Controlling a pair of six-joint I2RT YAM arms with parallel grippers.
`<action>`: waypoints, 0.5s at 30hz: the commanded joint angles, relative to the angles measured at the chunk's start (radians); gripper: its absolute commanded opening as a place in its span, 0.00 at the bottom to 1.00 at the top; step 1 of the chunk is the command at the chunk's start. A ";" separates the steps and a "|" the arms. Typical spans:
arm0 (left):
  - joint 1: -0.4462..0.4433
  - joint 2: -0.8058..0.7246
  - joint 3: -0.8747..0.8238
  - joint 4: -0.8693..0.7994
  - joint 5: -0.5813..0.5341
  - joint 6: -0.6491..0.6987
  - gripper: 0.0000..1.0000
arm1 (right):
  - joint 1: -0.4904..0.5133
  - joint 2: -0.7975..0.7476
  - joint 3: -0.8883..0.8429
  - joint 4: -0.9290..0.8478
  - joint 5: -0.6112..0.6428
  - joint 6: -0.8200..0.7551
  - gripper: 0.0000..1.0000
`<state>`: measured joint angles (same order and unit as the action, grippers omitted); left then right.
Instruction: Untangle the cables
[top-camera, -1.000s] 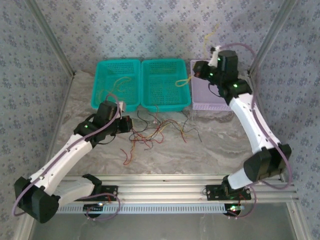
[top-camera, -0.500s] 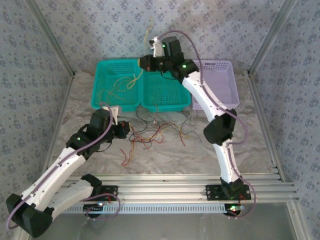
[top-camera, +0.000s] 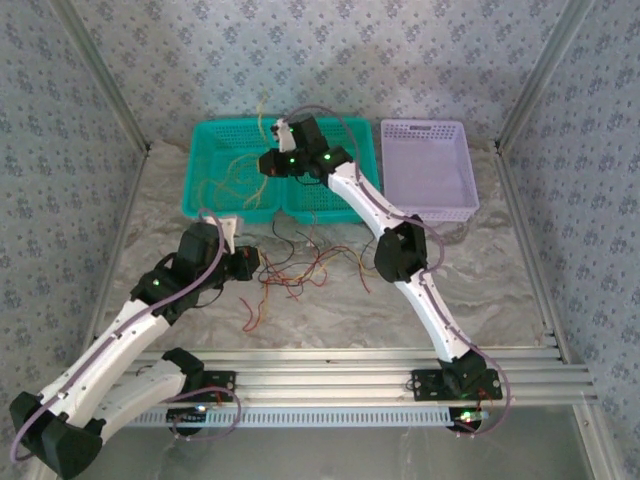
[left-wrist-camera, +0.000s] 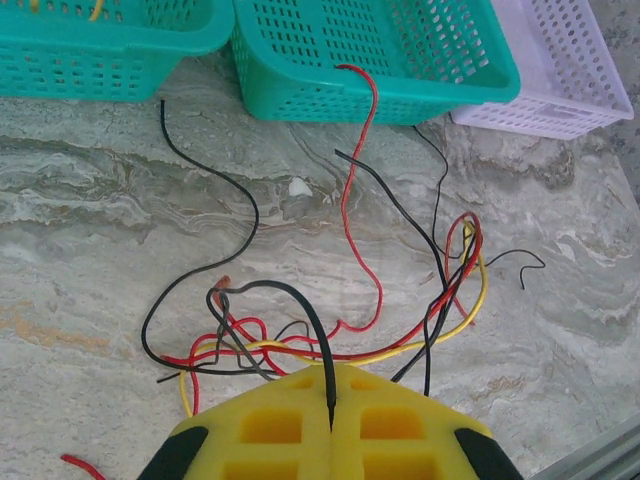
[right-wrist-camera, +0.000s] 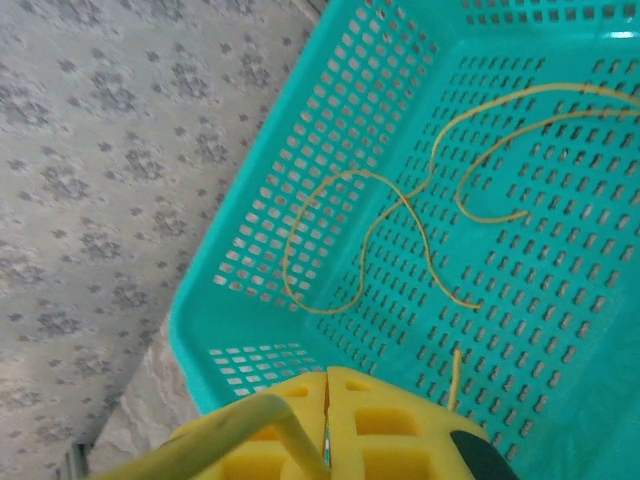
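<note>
A tangle of red, black and yellow cables (top-camera: 300, 270) lies on the marble table in front of the baskets. My left gripper (top-camera: 255, 263) sits at its left edge. In the left wrist view the left gripper (left-wrist-camera: 331, 400) is shut on a black cable (left-wrist-camera: 300, 300) that arches out of the knot (left-wrist-camera: 350, 340). A red cable (left-wrist-camera: 370, 110) hangs over the middle basket's front wall. My right gripper (top-camera: 268, 160) hovers over the left teal basket (top-camera: 205, 135). In its wrist view the right gripper (right-wrist-camera: 326, 400) is shut on a yellow cable (right-wrist-camera: 260, 415). Loose yellow cables (right-wrist-camera: 400, 215) lie in that basket.
A second teal basket (top-camera: 370, 130) stands beside the first, and a lilac basket (top-camera: 425, 125) to its right. The right arm stretches diagonally across the middle basket. An aluminium rail (top-camera: 330, 365) runs along the near table edge. Patterned walls enclose the back and sides.
The right arm has swung left from the lilac basket, across the middle basket, to above the left teal basket, carrying the yellow cable. The left gripper has barely moved.
</note>
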<state>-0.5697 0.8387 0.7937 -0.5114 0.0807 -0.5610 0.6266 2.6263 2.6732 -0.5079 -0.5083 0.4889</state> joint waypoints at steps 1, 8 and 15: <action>-0.005 -0.012 0.004 0.035 -0.009 -0.005 0.00 | 0.016 0.023 0.048 -0.028 0.028 -0.039 0.00; -0.009 0.004 0.015 0.035 -0.015 -0.008 0.00 | 0.021 0.008 0.047 -0.067 0.027 -0.074 0.19; -0.021 0.025 0.029 0.043 -0.016 -0.013 0.00 | 0.026 -0.021 0.047 -0.118 0.044 -0.105 0.49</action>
<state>-0.5831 0.8597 0.7921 -0.4965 0.0761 -0.5686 0.6487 2.6404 2.6808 -0.5701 -0.4816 0.4061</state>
